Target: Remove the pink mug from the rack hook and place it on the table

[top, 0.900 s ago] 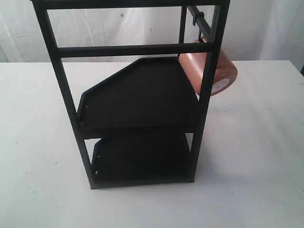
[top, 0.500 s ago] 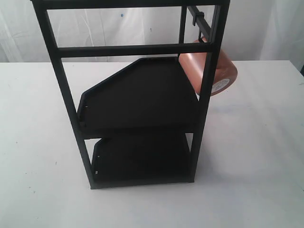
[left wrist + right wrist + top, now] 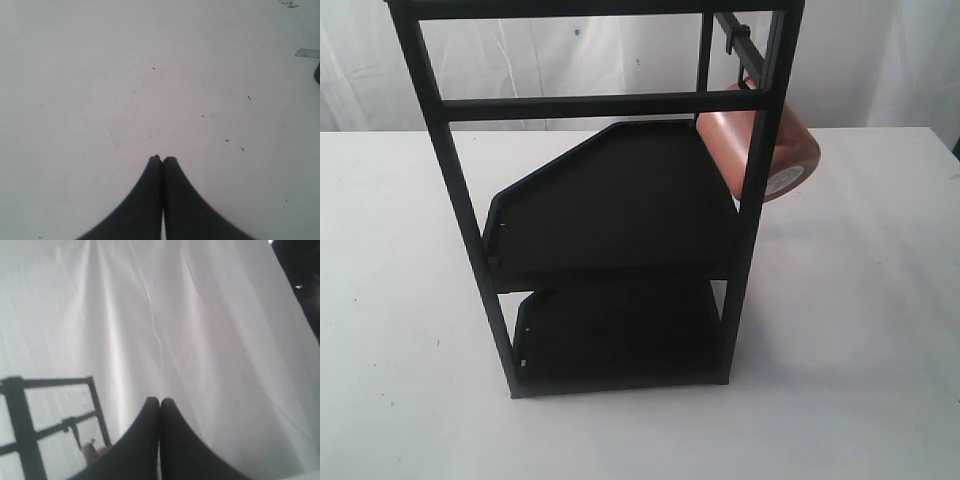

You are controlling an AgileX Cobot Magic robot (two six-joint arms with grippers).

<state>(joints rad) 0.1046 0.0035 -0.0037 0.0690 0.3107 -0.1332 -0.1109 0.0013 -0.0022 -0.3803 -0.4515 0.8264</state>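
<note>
exterior view: shows the mug [image 3: 775, 150] hanging tilted from the hook [image 3: 740, 42] at the rack's [image 3: 610, 210] upper right corner, outside the frame, with its round white sticker [image 3: 788, 180] turned toward the camera, clear above the table [image 3: 860, 330]. puts the rack upright on the table, two black shelves inside it.

left wrist view: catches the left gripper [image 3: 162, 159] closed tip to tip, gripping nothing, over speckled table; cannot tell where it lies from the rack.

right wrist view: catches the right gripper [image 3: 159, 401] likewise pressed together and empty, aimed at a white curtain [image 3: 190, 315], near the rack's top rails.
</note>
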